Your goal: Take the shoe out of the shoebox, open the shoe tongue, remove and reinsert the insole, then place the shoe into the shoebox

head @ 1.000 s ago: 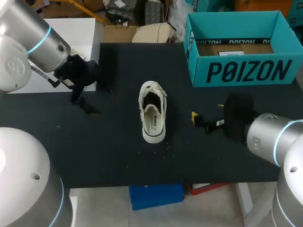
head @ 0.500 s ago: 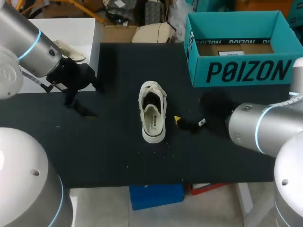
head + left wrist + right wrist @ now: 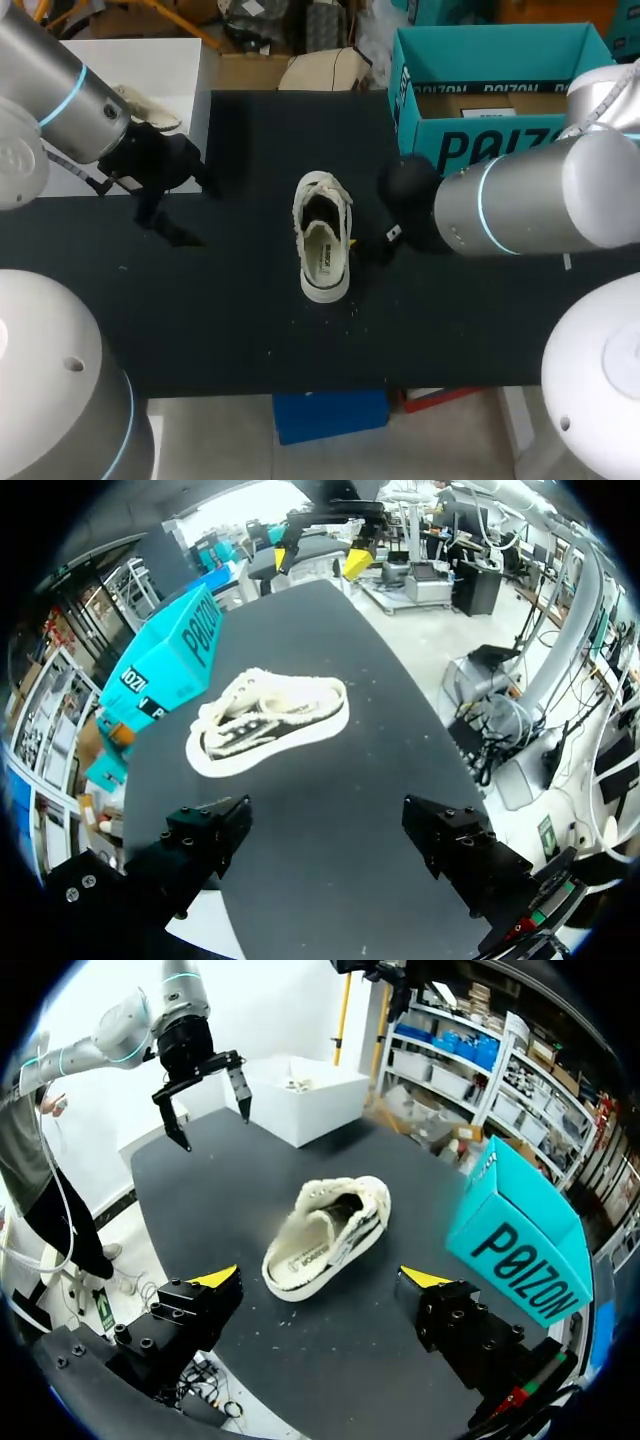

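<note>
Right wrist view: your right gripper (image 3: 320, 1278) has its yellow-tipped fingers (image 3: 215, 1278) spread wide, holding nothing. The shoe (image 3: 328, 1235) lies just ahead of them, slantwise across the gap with its heel end the nearer. Neither finger touches it. In the head view this gripper hangs well above the worktop (image 3: 250, 330), just beside the shoe's flank, and your right arm (image 3: 530, 205) comes in from the right.

The shoe is white and stands upright on its sole at the middle of the black worktop. Its insole (image 3: 322, 258) shows inside the opening. A few pale specks (image 3: 350, 310) dot the surface near the heel.

Left wrist view: your left gripper (image 3: 328, 825) likewise has its fingers apart and empty. The shoe lies well ahead of it, side-on, and the right gripper's yellow tips show beyond the shoe. In the head view the left gripper hangs over the worktop's left part, well apart from the shoe.

Farthest off, the teal shoebox (image 3: 490, 45) stands open at the worktop's far right corner, with brown card showing inside. The right arm crosses in front of its printed front wall.
</note>
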{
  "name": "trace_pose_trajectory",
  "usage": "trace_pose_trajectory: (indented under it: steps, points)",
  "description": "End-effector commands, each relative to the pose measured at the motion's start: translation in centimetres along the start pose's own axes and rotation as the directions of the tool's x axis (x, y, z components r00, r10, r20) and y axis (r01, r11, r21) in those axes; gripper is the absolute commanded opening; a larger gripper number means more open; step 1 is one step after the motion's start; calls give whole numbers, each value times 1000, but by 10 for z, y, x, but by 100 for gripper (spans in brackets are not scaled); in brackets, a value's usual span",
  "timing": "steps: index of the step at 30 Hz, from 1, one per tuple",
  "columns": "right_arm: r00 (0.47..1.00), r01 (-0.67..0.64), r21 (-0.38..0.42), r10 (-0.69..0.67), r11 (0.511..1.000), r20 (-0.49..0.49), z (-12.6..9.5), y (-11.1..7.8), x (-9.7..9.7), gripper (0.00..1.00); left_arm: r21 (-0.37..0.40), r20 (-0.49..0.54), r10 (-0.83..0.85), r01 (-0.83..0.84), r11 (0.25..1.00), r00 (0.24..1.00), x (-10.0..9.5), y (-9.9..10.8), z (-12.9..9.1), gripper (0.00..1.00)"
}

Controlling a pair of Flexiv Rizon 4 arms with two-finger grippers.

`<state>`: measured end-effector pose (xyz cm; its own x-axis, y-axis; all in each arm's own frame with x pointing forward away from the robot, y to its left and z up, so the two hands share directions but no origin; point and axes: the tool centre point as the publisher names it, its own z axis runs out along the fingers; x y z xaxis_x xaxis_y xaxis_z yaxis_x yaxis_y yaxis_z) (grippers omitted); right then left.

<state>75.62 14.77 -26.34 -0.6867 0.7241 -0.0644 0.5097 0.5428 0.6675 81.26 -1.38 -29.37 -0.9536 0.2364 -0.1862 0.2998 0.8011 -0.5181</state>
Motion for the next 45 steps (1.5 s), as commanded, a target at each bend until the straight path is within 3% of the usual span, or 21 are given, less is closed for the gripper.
trace_pose_trajectory:
  steps: [1, 6, 11, 18, 21, 22, 24, 25, 28, 33, 45]
  points:
    - [1000, -9, 43, 10, 999, -16, 2, 3, -4, 100, -2, 4, 1, -1, 1000, 1000, 1, 0, 2, 100]
    - [988, -154, 107, 151, 982, 37, 27, 23, -12, 100, -2, 4, 1, -1, 1000, 1000, 1, 0, 2, 100]
    - [963, -266, 177, 251, 948, 103, 46, 45, -7, 100, -2, 4, 1, -1, 1000, 1000, 1, 0, 2, 100]
    - [929, -362, 235, 330, 902, 166, 71, 51, 0, 100, -2, 4, 1, -1, 1000, 1000, 1, 0, 2, 100]
    - [918, -388, 239, 349, 890, 189, 79, 54, -1, 94, -2, 4, 1, -1, 1000, 1000, 1, 0, 2, 100]
    - [917, -389, 253, 347, 886, 198, 82, 54, -1, 87, -2, 4, 1, -1, 1000, 1000, 1, 0, 2, 100]
    - [911, -401, 263, 351, 877, 217, 89, 52, -3, 62, -2, 4, 1, -1, 1000, 1000, 1, 0, 2, 100]
    - [909, -405, 263, 355, 876, 219, 92, 52, -4, 68, -2, 4, 1, -1, 1000, 1000, 1, 0, 2, 100]
    - [904, -413, 267, 356, 871, 237, 100, 50, -9, 57, -2, 4, 1, -1, 1000, 1000, 1, 0, 2, 100]
    - [893, -433, 282, 365, 856, 263, 108, 43, -21, 65, -2, 4, 1, -1, 1000, 1000, 1, 0, 2, 100]
    - [874, -472, 324, 386, 820, 296, 124, 14, -43, 62, -2, 4, 1, -1, 1000, 1000, 1, 0, 2, 100]
